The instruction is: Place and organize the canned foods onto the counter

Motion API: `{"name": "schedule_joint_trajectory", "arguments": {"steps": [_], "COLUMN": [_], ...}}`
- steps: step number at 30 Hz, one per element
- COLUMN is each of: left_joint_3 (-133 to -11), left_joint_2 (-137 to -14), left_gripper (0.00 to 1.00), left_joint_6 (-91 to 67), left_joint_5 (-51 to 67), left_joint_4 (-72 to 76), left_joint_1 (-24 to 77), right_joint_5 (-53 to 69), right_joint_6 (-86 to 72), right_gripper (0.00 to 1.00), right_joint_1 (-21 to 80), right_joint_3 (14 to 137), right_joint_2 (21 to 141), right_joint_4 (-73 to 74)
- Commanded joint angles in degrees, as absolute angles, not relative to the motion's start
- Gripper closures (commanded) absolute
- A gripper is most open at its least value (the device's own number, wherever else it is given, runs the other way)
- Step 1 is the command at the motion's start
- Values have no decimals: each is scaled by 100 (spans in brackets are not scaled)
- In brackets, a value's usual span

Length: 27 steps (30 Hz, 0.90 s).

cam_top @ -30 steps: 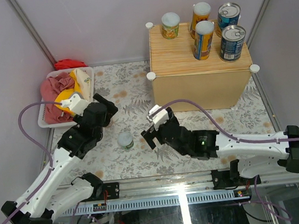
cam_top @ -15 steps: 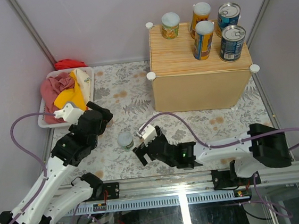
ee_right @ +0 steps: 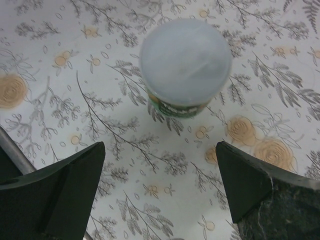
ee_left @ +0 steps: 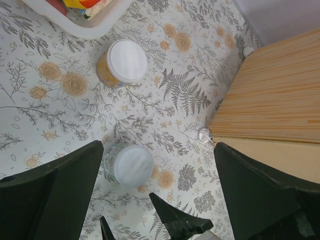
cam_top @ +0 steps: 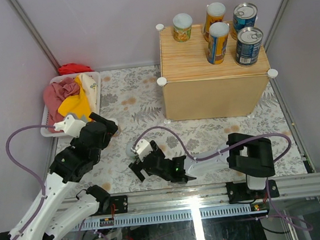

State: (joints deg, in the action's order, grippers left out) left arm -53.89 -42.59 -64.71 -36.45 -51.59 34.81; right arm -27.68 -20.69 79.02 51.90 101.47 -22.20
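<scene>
The wood-grain counter [cam_top: 194,65] at the back right carries a short pale-lidded can [cam_top: 182,27], two orange-yellow jars [cam_top: 214,14] and two blue tins [cam_top: 248,46]. Another short pale-lidded can [cam_top: 131,151] stands on the floral floor; it also shows in the left wrist view [ee_left: 132,165] and the right wrist view [ee_right: 185,65]. My right gripper [cam_top: 135,169] is open above the floor, the can just ahead of its fingertips [ee_right: 157,185]. An orange jar with a white lid [ee_left: 122,63] stands near the basket. My left gripper [cam_top: 107,127] is open and empty above both [ee_left: 157,195].
A white basket [cam_top: 48,125] with red and yellow cloths [cam_top: 60,96] sits at the left by the wall. A red cloth [cam_top: 74,67] lies behind it. The counter's corner [ee_left: 280,90] has a white knob [ee_left: 204,135] at its foot.
My right arm has swung left and back toward the near edge, bringing its open gripper to the pale-lidded can. My left gripper has drawn back a little toward the near left.
</scene>
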Motion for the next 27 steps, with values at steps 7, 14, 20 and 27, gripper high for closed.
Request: {"name": "schedule_joint_trajectory", "arguments": {"steps": [7, 14, 20, 27], "left_joint_3": [-5631, -5721, -5639, -5555], "left_joint_2": [-4052, -4090, -4087, -4020], "left_gripper": [6, 5, 4, 3], "left_joint_6": [-6583, -6470, -6503, -6500], "left_joint_5": [-3853, -4061, -4126, -4211], "left_joint_4": [-5568, -5656, -5656, -5627], "left_joint_1": [3441, 3445, 3450, 3446], "right_joint_5": [-2326, -2003, -1780, -1633], "right_joint_6": [-1954, -1898, -1845, -1725], "right_gripper": [1, 1, 3, 67], "right_joint_1": [7455, 7103, 7014, 7001], "right_joint_3": [5978, 6186, 6359, 6415], "right_joint_2": [10749, 11075, 11341, 11350], "right_joint_4": [-3083, -3259, -3411, -3418]}}
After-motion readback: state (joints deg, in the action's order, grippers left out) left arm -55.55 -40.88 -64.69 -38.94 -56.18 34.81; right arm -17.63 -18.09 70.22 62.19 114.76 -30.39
